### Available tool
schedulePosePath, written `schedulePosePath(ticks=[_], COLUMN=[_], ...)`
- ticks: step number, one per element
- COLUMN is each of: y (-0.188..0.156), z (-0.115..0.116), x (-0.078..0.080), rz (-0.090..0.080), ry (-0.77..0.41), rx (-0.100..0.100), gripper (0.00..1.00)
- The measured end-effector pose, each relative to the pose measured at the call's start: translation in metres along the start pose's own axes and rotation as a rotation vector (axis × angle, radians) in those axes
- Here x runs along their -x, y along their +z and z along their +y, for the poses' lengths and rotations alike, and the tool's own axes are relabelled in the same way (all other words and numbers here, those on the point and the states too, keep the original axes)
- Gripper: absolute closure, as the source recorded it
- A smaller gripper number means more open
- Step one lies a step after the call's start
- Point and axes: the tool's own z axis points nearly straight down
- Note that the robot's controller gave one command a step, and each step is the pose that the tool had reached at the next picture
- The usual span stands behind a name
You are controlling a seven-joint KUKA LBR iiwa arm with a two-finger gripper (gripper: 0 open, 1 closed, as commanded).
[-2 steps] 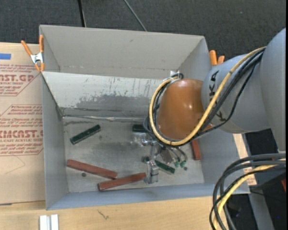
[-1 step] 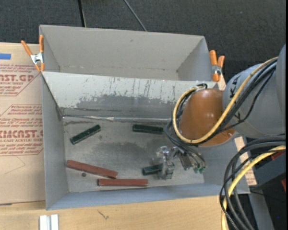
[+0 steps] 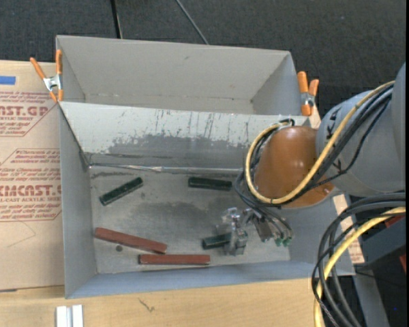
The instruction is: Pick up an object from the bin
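At the right end of the bin (image 3: 165,80) floor, my gripper (image 3: 236,238) sits low, its tip meeting the end of a short dark green bar (image 3: 213,242) that lies flat. I cannot tell whether the gripper is wide or closed. To the left lie a front brown strip (image 3: 174,258) and an angled brown strip (image 3: 129,240). Farther back rest a middle green bar (image 3: 209,182) and a tilted green bar (image 3: 120,190).
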Motion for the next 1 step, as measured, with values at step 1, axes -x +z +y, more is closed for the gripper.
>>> schedulePosePath(ticks=[1], y=[-0.1656], z=[0.0004], x=[0.0212], rz=[-0.006], ry=[-0.068], rx=[-0.002], gripper=[1.00])
